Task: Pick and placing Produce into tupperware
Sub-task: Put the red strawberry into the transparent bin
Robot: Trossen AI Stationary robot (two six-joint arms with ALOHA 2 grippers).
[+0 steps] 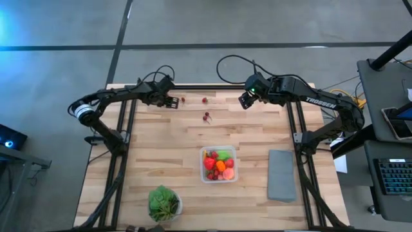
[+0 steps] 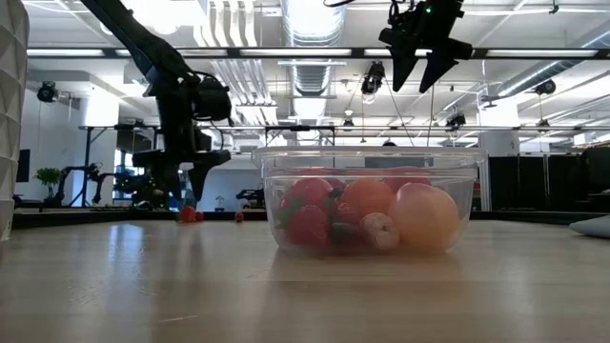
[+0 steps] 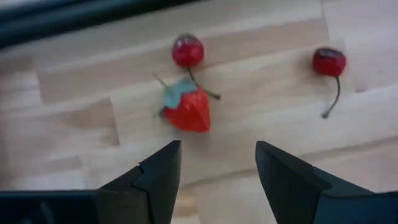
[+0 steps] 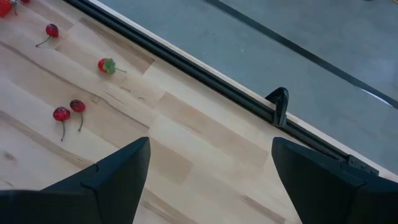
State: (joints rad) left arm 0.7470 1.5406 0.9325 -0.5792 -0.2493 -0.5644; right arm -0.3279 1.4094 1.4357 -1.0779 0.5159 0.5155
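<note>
A strawberry (image 3: 188, 111) lies on the desk (image 1: 161, 154) near its far edge, just ahead of the left claw (image 3: 217, 168), fingers half open. Two cherries (image 3: 188, 50) lie beside it. The tupperware (image 1: 219, 165) sits mid-desk, part-filled. The right claw (image 1: 245, 100) hovers wide apart.

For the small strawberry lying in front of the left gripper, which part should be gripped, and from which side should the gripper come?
Grip the strawberry across its red body, probably at the widest part just below the green leafy cap. It lies flat on the wooden table, so coming from above seems best. The left gripper is open and nearly lined up. The cherry lies close behind, so keep the fingers off it.
</note>
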